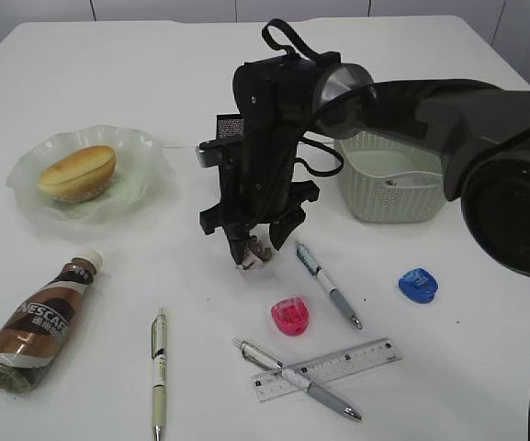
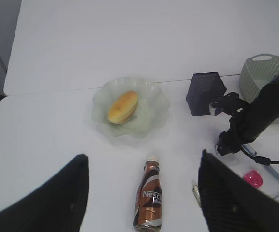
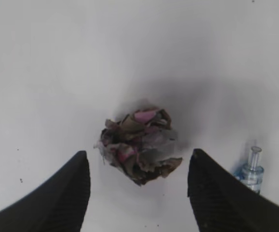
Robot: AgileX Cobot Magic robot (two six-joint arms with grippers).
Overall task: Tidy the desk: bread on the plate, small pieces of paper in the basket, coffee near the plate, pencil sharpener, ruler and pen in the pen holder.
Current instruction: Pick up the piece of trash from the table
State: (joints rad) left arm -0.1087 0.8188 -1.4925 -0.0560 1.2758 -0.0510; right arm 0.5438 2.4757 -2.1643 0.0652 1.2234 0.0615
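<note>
My right gripper (image 1: 250, 250) (image 3: 138, 153) hangs open just over a crumpled grey-brown paper wad (image 1: 255, 258) (image 3: 139, 145), one finger on either side, not touching it. The bread (image 1: 76, 172) (image 2: 123, 107) lies on the green plate (image 1: 145, 147) (image 2: 154, 96). The coffee bottle (image 1: 35, 331) (image 2: 150, 198) lies on its side at the front left. High above it, my left gripper (image 2: 142, 155) is open and empty. The basket (image 1: 393, 188) stands at the right. The pen holder (image 2: 205, 93) is mostly hidden by the right arm in the exterior view.
A pink sharpener (image 1: 291, 316), a blue sharpener (image 1: 418, 286), the clear ruler (image 1: 329, 367) and three pens (image 1: 158, 367) (image 1: 327, 283) (image 1: 297, 377) lie on the desk's front half. One pen lies across the ruler. The right arm reaches over the basket.
</note>
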